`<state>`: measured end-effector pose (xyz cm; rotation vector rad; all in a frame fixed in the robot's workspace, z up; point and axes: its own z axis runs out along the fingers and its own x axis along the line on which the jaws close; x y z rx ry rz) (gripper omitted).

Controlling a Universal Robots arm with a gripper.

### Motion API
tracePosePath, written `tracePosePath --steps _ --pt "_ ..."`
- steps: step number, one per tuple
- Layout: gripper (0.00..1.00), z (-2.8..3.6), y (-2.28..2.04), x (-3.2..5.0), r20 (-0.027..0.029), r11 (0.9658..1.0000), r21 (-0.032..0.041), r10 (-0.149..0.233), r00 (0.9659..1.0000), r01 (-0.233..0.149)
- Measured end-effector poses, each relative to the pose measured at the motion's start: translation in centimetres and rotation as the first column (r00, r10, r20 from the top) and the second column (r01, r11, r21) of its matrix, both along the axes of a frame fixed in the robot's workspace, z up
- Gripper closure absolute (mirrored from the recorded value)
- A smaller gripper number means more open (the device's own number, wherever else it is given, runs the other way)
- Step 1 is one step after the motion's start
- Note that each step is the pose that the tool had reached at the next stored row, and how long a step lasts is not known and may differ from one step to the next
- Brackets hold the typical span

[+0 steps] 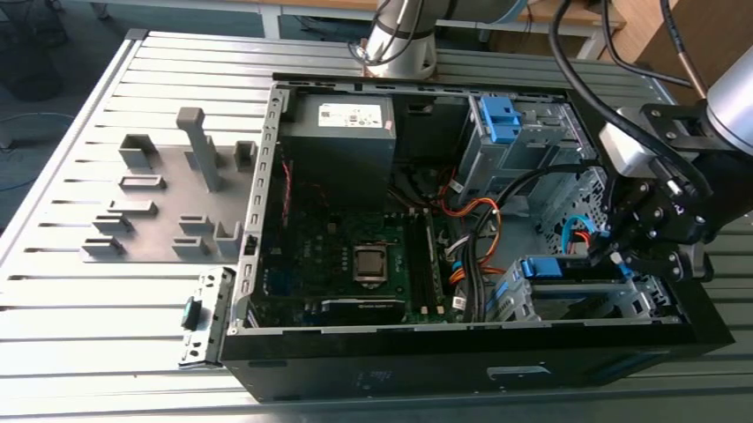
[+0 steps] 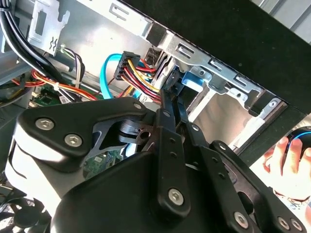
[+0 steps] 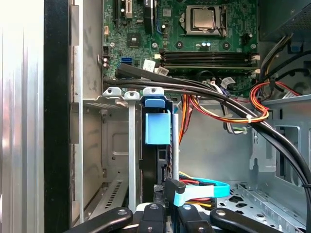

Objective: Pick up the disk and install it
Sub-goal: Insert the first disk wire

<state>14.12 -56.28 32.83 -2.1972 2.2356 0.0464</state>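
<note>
An open black computer case (image 1: 471, 370) lies on its side on the slatted metal tabletop (image 1: 118, 308), with the motherboard (image 1: 341, 256) and a grey power supply (image 1: 341, 132) exposed. The disk (image 3: 158, 127) stands on edge in a slot of the silver drive cage (image 3: 116, 145), in the case's corner at the exterior view's right. Its blue bracket tab faces the motherboard and is level with the cage's rim; the tab also shows in the exterior view (image 1: 544, 267). The end effector (image 1: 623, 256) reaches down into that corner and, in the second wrist view (image 2: 172, 92), sits just beside the blue bracket. Whether it is gripping the disk or only close against it cannot be told. A light-blue data cable (image 3: 204, 187) curls near the disk's far end.
</note>
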Motion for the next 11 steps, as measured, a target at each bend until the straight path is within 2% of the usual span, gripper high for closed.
tracePosePath --steps 11 --pt "0.84 -0.24 0.00 0.05 -0.0003 1.0000 0.0007 0.000 1.0000 0.000"
